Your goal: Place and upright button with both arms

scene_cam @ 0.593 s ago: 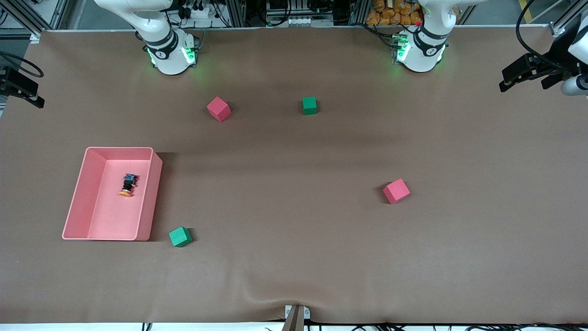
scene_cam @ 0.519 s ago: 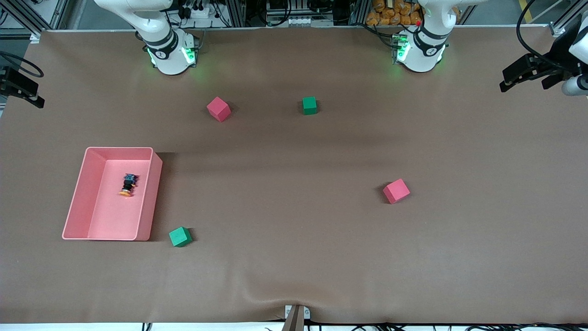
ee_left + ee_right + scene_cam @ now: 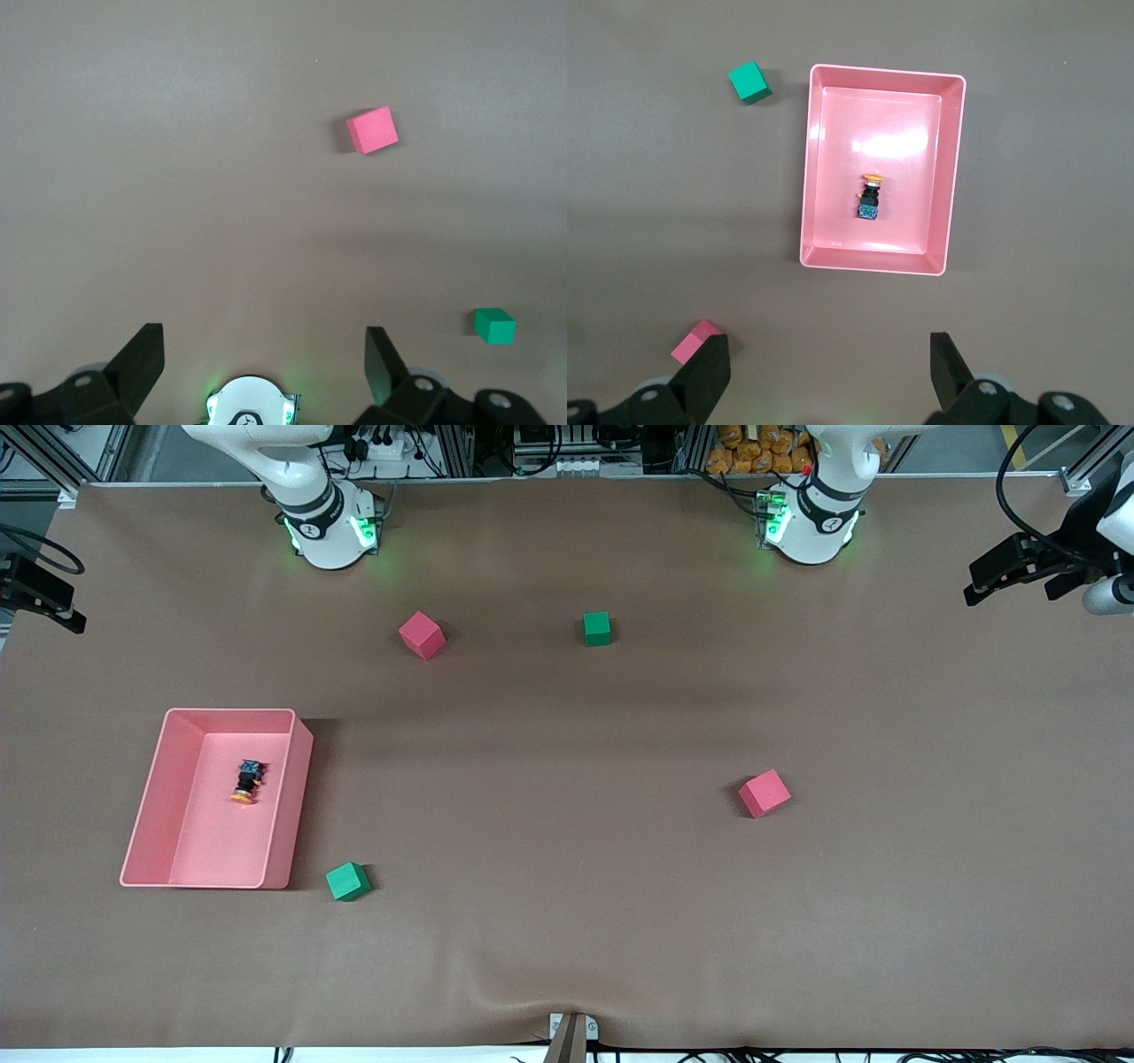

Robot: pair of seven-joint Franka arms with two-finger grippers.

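Front view: orange-capped cylindrical button (image 3: 245, 781) in smooth rectangular pink tray (image 3: 149, 806).

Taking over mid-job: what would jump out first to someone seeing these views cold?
The pink tray toward the right arm's end of the table, with the orange-capped button lying on its side in it. Then the scattered cubes: a red cube toward the left arm's end and a green cube beside the tray.
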